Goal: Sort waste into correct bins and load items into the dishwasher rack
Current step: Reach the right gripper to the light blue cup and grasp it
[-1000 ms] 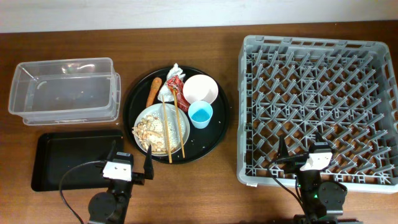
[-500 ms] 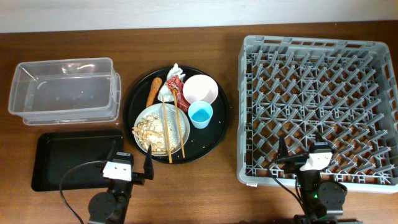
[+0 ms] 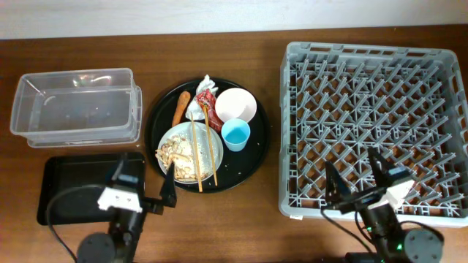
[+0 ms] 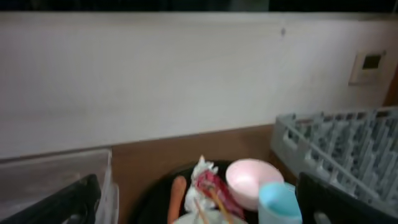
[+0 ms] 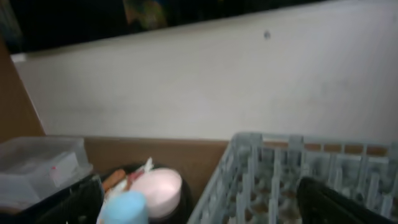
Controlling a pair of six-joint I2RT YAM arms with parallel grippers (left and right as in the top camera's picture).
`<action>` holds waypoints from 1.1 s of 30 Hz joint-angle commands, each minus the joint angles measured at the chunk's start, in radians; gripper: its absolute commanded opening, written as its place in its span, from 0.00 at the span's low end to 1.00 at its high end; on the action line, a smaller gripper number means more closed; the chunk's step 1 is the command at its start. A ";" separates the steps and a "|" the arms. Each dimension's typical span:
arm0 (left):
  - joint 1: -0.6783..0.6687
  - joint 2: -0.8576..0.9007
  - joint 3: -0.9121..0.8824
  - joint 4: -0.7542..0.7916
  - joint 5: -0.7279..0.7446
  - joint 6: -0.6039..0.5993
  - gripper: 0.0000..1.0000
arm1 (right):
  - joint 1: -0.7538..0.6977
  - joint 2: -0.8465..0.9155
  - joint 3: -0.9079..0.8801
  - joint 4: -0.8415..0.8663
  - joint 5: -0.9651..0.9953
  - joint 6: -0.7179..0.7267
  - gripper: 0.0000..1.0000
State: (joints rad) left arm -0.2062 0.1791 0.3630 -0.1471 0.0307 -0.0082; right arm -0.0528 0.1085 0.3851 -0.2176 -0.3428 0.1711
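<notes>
Wooden chopsticks (image 3: pixel 197 157) lie across plate (image 3: pixel 189 133) with food scraps (image 3: pixel 175 153), on round black tray (image 3: pixel 252 157); white bowl (image 3: pixel 235 104), blue cup (image 3: pixel 236 134), sausage piece (image 3: pixel 180 107), tissue (image 3: pixel 196 109), red wrapper (image 3: pixel 207 101) alongside. Left gripper (image 3: pixel 144 179) splayed, empty, at tray's near rim. Right gripper (image 3: pixel 356 175) splayed, empty, over dishwasher rack (image 3: pixel 365 50) near edge.

From above the light is bright and even and the picture sharp, with only faint soft shadows on the brown worktop (image 3: pixel 219 219) beside the dishwasher rack (image 3: pixel 365 50) and pale glints on the clear tub (image 3: pixel 73 71). Both wrist views are dimmer and blurred all over, the far wall (image 4: pixel 186 74) a washed grey under a dark band. The fingers (image 4: pixel 56 202) of the left hand (image 4: pixel 199 202) and the fingers (image 5: pixel 348 199) of the right hand (image 5: pixel 199 205) are black, out-of-focus shapes in the near corners.
</notes>
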 commanded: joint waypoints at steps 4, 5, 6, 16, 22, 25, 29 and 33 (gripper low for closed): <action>0.005 0.269 0.212 -0.024 0.039 -0.010 0.99 | -0.006 0.265 0.209 -0.050 -0.071 0.010 0.98; 0.005 0.279 0.214 -0.024 0.042 -0.010 0.99 | -0.006 0.280 0.219 -0.053 -0.100 0.010 0.98; 0.005 0.288 0.222 -0.040 0.063 -0.011 0.99 | -0.006 0.309 0.245 -0.095 -0.121 0.010 0.98; 0.004 0.797 0.687 -0.480 0.348 -0.027 0.99 | -0.006 0.770 0.599 -0.640 -0.212 0.013 0.98; -0.124 1.302 0.789 -0.456 0.285 -0.161 0.79 | -0.006 0.954 0.783 -0.862 0.026 0.085 0.98; -0.184 1.514 0.940 -0.458 0.164 -0.163 0.62 | 0.048 0.958 0.799 -0.851 0.026 0.070 0.98; -0.226 1.621 0.980 -0.449 0.061 -0.163 0.47 | 0.113 0.988 0.799 -0.851 0.026 0.070 0.98; -0.233 1.676 0.980 -0.457 0.078 -0.163 0.23 | 0.121 1.031 0.798 -0.868 0.026 0.073 0.98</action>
State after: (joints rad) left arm -0.4328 1.8385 1.3277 -0.5991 0.1051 -0.1757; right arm 0.0601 1.1305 1.1656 -1.0786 -0.3286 0.2504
